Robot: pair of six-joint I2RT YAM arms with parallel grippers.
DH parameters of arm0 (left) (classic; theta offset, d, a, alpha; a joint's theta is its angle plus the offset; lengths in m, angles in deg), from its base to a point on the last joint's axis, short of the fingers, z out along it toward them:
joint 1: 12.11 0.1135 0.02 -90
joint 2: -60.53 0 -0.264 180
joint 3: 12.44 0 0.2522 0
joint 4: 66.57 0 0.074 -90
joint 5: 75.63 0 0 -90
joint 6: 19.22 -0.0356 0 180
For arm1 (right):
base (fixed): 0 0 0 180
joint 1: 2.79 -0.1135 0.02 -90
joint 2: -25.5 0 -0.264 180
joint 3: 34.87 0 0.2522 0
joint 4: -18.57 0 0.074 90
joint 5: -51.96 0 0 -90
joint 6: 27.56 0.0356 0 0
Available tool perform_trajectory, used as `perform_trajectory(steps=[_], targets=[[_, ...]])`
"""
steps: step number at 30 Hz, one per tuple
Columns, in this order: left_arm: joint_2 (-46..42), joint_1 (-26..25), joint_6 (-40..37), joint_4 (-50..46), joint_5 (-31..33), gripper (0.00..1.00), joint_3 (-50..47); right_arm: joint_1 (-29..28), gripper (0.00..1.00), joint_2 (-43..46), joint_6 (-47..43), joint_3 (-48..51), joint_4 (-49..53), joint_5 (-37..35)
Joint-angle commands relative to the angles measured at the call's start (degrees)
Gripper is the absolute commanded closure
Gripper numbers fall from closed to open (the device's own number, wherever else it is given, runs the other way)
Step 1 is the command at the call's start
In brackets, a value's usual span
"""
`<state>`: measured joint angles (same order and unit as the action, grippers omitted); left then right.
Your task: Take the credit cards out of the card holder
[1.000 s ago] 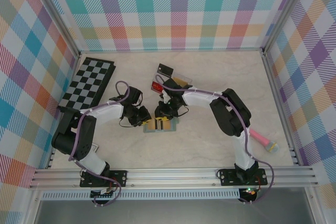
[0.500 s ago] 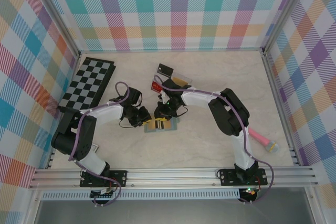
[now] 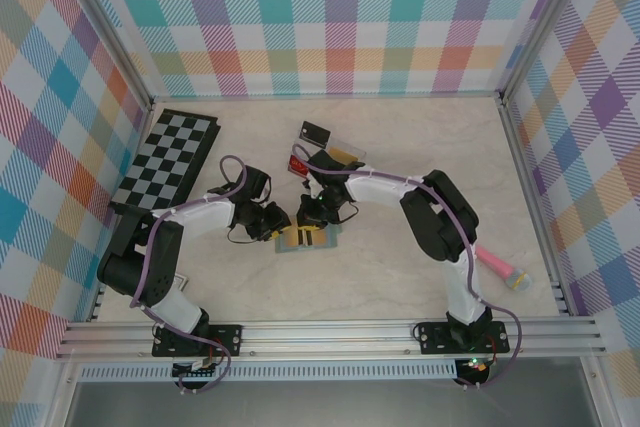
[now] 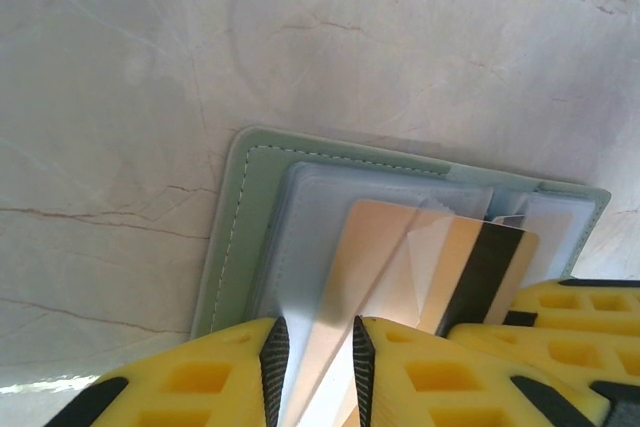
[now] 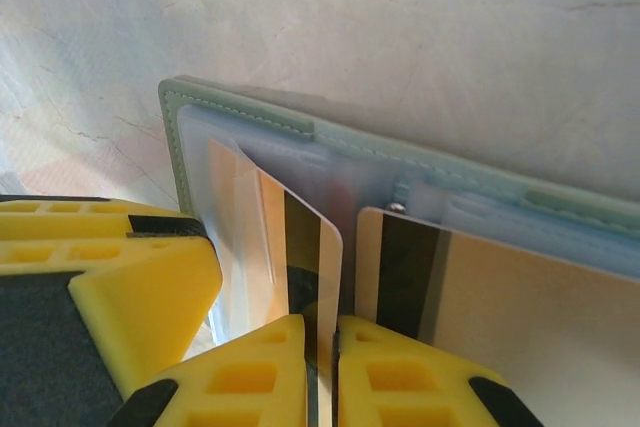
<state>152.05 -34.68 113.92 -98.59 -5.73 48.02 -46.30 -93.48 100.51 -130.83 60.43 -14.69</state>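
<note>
Two robot hands work an open grey-green folding card holder point(image 3: 306, 239) lying mid-bench.
The right hand point(image 5: 322, 367) is clamped on a yellow-orange, black-striped plastic credit card point(image 5: 305, 247). The left hand point(image 4: 315, 372) is narrowly apart over the holder's edge, and I cannot tell whether it grips. Unpinned, the holder may lift with the card, because the sleeve hugs it. Pale marbled bench point(image 3: 420, 147), pastel plaid walls point(image 3: 330, 17).
</note>
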Motion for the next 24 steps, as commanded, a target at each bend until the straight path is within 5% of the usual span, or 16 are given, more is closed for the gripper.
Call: perform_trajectory(steps=[1,14,18,24], targets=[[0.46,0.52,-1.14,-4.22,1.6,0.73,-0.32,0.01,0.88,2.1,-1.27,2.16,3.75,-3.49],[-2.84,0.68,-4.46,-9.81,0.36,0.73,4.73,0.81,1.0,14.77,0.46,11.01,-6.07,-5.72],[-5.39,1.27,-5.35,-11.87,-0.54,0.62,7.29,1.68,1.0,20.05,-0.39,13.18,-9.72,-5.0],[-8.45,2.82,-4.64,-9.26,-7.96,0.32,9.32,5.76,1.0,26.09,-0.21,17.02,-17.26,4.5]])
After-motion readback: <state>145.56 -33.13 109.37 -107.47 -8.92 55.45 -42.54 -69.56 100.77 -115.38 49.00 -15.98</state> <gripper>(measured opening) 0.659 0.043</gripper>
